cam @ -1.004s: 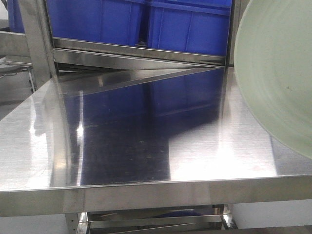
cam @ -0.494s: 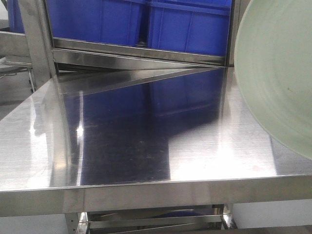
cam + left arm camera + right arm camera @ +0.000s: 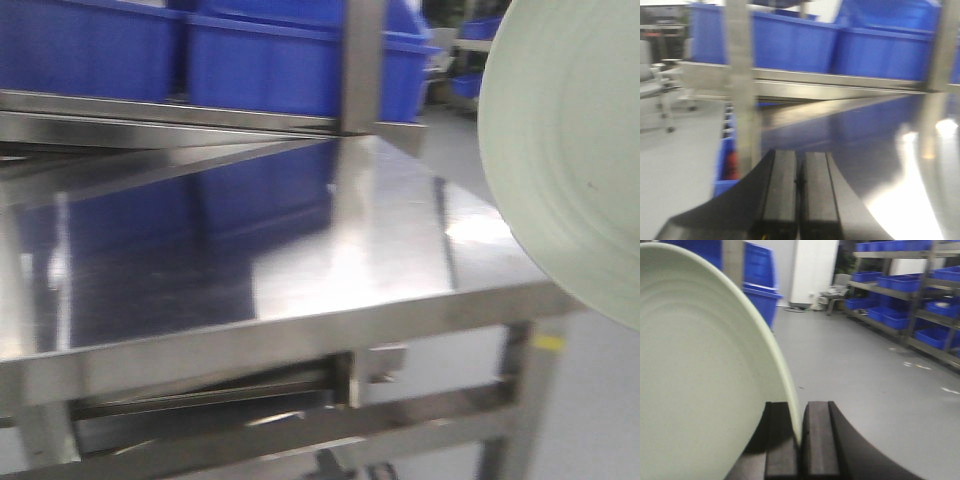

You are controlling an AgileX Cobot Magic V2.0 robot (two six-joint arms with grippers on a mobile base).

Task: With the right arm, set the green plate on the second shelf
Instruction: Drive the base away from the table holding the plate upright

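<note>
We see the right gripper [image 3: 801, 412] clamped on the green plate [image 3: 570, 150] rim, plate held on edge, just off the steel shelf's [image 3: 300, 260] right edge. Left gripper [image 3: 799, 165] closed, empty. Blue bins [image 3: 270, 60] behind.

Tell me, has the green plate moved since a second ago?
Yes. Judged against the shelf's steel upright, the green plate has shifted right: its rim was beside the post, now a wide gap separates them.
</note>
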